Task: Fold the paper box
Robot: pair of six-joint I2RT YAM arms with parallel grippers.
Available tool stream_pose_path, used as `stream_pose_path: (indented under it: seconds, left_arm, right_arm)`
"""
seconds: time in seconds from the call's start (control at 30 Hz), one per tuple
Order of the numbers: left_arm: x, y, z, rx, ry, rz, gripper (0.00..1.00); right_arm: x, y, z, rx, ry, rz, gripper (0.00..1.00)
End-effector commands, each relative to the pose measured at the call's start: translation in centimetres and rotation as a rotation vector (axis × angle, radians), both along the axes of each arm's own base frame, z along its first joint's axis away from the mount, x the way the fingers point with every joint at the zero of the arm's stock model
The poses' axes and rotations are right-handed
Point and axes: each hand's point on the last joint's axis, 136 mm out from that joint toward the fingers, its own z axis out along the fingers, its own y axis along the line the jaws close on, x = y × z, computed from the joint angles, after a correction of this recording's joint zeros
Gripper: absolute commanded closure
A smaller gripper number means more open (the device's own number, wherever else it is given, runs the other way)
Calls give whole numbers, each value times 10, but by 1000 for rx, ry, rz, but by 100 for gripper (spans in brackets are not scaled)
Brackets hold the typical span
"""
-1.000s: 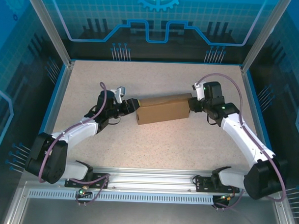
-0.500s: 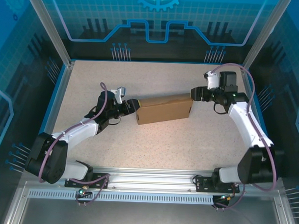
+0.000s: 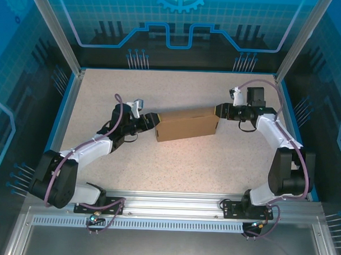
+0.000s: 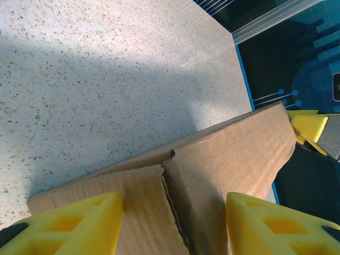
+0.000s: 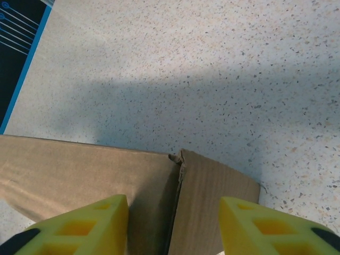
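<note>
The left arm (image 3: 91,144) and the right arm (image 3: 271,134) are both wearing smooth white shells between bulky, rounded black joints. A thin purple cable (image 3: 119,112) is looping along the left arm, and another purple cable (image 3: 262,81) is arching over the right arm's wrist. The left gripper (image 3: 151,120) and the right gripper (image 3: 218,111) are looking black from above. Close up, their fingers (image 4: 79,223) are showing as bright yellow wedge-shaped blocks with hollow rectangular recesses and black backing, the same on the right fingers (image 5: 249,223).

plain brown paper box (image 3: 186,123), speckled beige table (image 3: 175,161)
</note>
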Motion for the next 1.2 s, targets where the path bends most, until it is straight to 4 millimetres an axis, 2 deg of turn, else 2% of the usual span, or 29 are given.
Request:
stream_pose_path:
  seconds: [0.0,0.1,0.27,0.37,0.57,0.9,1.03,1.17]
  left_arm:
    - [-16,-2,-38,38,113,-31,46]
    - [-16,-6,-31,34,97,-42,46]
    - [-15,-8,-27,49,81,-46,48]
    - [-16,-9,-29,50,89,-50,51]
    - [-15,-11,-29,46,87,-56,52]
    - [-17,-14,-35,46,96,-63,53]
    - [-13,-17,-28,22,82,-65,53]
    - [-4,-22,-13,-25,54,-58,53]
  right_arm:
    - [-20,-8,-29,-25,93,-24,55]
    - [-19,-7,-17,-15,60,-15,54]
    - [-12,7,16,74,-4,25,43]
    - [-10,11,24,112,-16,38,39]
    - [-14,16,2,106,39,54,39]
    - [-28,11,-22,22,79,40,57]
    - [-27,20,-13,55,48,53,56]
    - [-20,36,9,111,-9,77,48]
